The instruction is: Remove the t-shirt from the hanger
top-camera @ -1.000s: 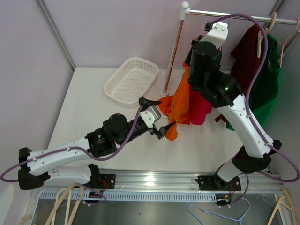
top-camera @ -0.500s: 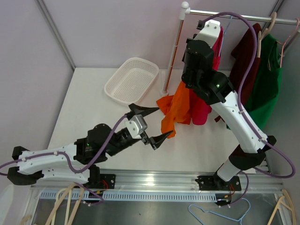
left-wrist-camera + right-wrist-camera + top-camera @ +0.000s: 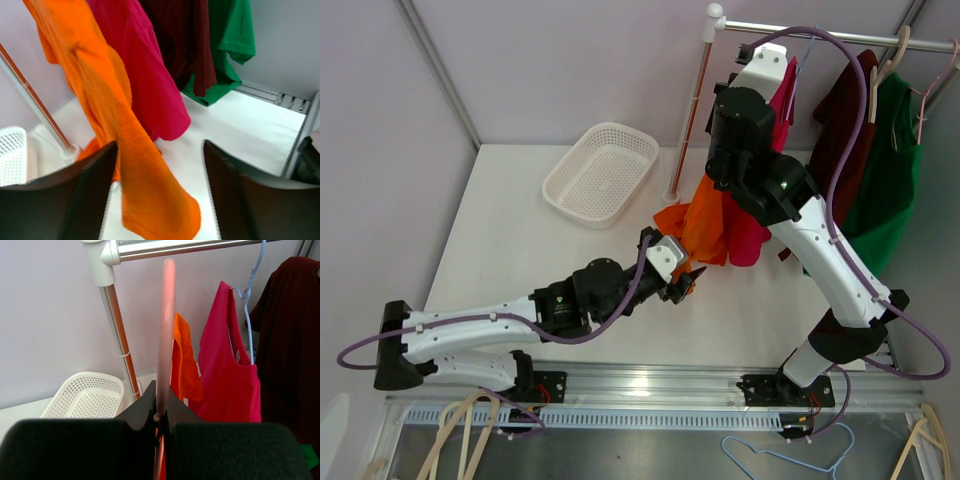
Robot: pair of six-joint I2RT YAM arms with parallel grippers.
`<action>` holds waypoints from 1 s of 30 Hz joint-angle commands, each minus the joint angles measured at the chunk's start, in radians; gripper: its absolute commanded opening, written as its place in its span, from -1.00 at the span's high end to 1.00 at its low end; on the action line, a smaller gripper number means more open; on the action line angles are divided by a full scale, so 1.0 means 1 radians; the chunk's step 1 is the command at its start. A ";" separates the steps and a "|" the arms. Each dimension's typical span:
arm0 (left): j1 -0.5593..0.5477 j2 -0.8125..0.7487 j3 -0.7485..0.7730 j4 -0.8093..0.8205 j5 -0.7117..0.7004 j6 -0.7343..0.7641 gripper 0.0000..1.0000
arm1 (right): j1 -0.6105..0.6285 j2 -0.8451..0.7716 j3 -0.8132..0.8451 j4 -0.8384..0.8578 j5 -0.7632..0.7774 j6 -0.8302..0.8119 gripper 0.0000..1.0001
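The orange t-shirt [image 3: 705,225] hangs on a pink hanger [image 3: 166,330]. My right gripper [image 3: 160,412] is shut on that hanger, just left of the rail's pink top. In the top view the right arm covers the gripper itself. The shirt's lower end [image 3: 150,200] dangles between the jaws of my left gripper [image 3: 160,150], closer to the left finger [image 3: 90,195] than to the right one [image 3: 230,195]. The left gripper [image 3: 678,275] is open and not pinching the cloth, high over the table in front of the shirt.
A white basket [image 3: 600,172] sits at the back left, beside the rack's post [image 3: 688,110]. On the rail [image 3: 820,30] hang a pink tank top [image 3: 230,365], a maroon shirt [image 3: 845,110] and a green shirt [image 3: 890,180]. Spare hangers [image 3: 785,462] lie below the table's near edge.
My left arm swung forward to the shirt's lower end and its jaws narrowed around the cloth. The right arm shifted slightly a second ago and has held still since.
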 commanded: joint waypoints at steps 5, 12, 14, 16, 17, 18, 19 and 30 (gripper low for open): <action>0.051 0.035 0.066 -0.017 -0.068 -0.052 0.11 | 0.015 -0.034 0.039 0.061 0.018 0.001 1.00; 0.013 0.019 0.157 -0.163 -0.060 -0.065 0.99 | 0.011 -0.025 -0.020 0.148 0.058 -0.082 1.00; -0.036 -0.032 0.115 -0.151 -0.106 -0.058 0.99 | -0.015 -0.023 -0.062 0.241 0.053 -0.122 1.00; -0.110 -0.061 0.077 -0.113 -0.160 -0.073 0.99 | -0.057 -0.001 -0.065 0.231 0.033 -0.113 1.00; -0.138 -0.083 0.031 -0.103 -0.180 -0.090 0.99 | -0.107 0.015 -0.041 0.196 0.000 -0.098 1.00; -0.185 -0.090 0.016 -0.081 -0.200 -0.098 0.99 | -0.132 0.029 -0.010 0.153 -0.025 -0.061 1.00; -0.204 -0.096 0.000 -0.074 -0.216 -0.107 0.99 | -0.156 0.045 0.039 0.092 -0.051 -0.012 1.00; -0.336 -0.066 -0.216 0.039 -0.264 -0.288 0.99 | -0.339 0.075 0.127 -0.014 -0.240 0.060 1.00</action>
